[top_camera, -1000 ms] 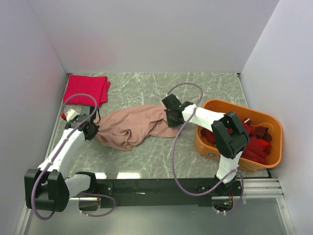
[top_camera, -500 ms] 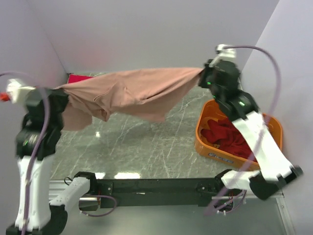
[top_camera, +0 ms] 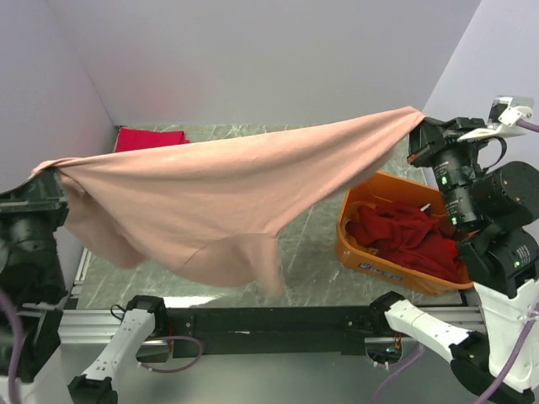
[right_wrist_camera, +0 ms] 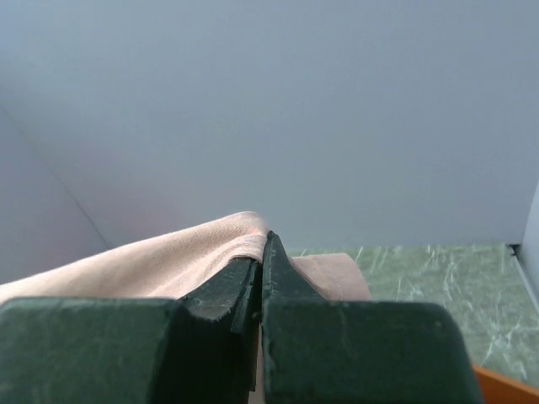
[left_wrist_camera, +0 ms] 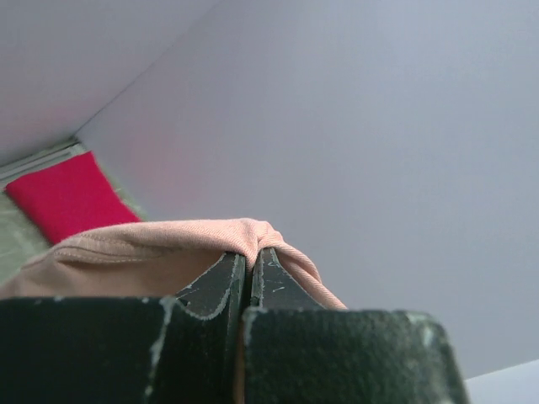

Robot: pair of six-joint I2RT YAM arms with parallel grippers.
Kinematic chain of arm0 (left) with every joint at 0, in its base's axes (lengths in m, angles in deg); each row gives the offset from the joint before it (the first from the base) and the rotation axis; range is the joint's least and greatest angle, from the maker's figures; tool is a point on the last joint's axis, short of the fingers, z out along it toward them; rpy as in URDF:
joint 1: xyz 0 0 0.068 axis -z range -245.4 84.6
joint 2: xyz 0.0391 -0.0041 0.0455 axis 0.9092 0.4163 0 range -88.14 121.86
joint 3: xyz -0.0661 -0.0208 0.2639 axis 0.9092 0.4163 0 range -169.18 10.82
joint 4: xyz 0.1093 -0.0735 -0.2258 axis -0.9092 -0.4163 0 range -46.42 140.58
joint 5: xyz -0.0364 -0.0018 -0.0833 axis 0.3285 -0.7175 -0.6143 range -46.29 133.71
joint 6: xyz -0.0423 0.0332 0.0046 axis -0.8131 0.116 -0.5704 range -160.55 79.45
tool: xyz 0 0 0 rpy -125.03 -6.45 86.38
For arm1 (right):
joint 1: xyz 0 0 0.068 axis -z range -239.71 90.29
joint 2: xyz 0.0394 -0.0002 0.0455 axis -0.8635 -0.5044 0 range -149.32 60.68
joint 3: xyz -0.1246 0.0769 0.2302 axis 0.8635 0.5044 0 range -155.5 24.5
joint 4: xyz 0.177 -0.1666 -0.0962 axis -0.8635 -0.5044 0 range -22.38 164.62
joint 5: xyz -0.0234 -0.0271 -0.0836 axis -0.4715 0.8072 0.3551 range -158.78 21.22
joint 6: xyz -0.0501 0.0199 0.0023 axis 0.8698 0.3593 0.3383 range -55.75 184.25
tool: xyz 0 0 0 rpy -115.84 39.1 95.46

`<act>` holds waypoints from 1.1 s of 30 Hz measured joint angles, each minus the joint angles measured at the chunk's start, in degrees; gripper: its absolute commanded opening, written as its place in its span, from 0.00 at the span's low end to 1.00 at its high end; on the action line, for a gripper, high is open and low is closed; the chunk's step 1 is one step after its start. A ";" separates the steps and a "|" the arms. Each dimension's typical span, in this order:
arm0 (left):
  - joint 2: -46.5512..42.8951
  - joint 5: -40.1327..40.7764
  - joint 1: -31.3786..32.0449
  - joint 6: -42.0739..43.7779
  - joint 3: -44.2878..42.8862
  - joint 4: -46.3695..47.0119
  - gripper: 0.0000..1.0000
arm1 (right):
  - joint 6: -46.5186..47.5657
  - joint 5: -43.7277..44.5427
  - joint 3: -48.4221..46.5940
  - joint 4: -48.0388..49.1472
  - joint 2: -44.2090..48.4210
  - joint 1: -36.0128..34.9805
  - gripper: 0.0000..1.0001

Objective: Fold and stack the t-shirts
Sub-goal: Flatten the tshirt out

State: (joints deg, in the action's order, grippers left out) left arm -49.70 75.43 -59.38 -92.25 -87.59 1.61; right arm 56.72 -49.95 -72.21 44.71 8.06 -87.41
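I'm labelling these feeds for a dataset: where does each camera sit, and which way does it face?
Top external: above and behind the bases, looking down on the table; both arms show.
Left wrist: on the left arm, looking along its shut jaws toward the folded crimson t-shirt.
Right wrist: on the right arm, looking along its shut jaws toward the back wall.
Shared: all three show the dusty-pink t-shirt.

1. Seen from above, your dusty-pink shirt (top_camera: 210, 194) covers most of the table (top_camera: 318, 242). It leaves only a strip of the crimson shirt (top_camera: 150, 139) showing at ten o'clock.
2. The hem hanging at six o'clock is blurred.
3. Your left arm (top_camera: 29, 236) at nine o'clock and your right arm (top_camera: 497, 227) at three o'clock are both cut off by the frame edges.
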 measured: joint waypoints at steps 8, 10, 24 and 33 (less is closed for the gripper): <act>6.08 1.16 0.00 -2.14 12.13 -1.27 0.17 | 0.72 -3.65 -2.51 1.27 -13.55 4.48 0.00; 10.03 1.49 -0.07 -2.97 16.31 -1.07 0.36 | 0.50 -7.43 -3.39 2.03 -21.55 7.85 0.03; 42.95 -10.01 -8.48 -2.16 26.40 2.69 0.99 | 1.55 -21.55 -25.53 -9.94 -73.57 13.46 0.88; 29.94 -19.26 11.43 -1.49 40.41 13.77 0.99 | -4.98 -21.81 -3.91 -4.42 -47.45 13.31 0.90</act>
State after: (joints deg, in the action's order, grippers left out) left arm -19.76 56.18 -47.94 -93.74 -47.17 15.38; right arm 51.74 -71.77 -76.12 40.29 -39.39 -74.10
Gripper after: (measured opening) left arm 0.995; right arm 0.901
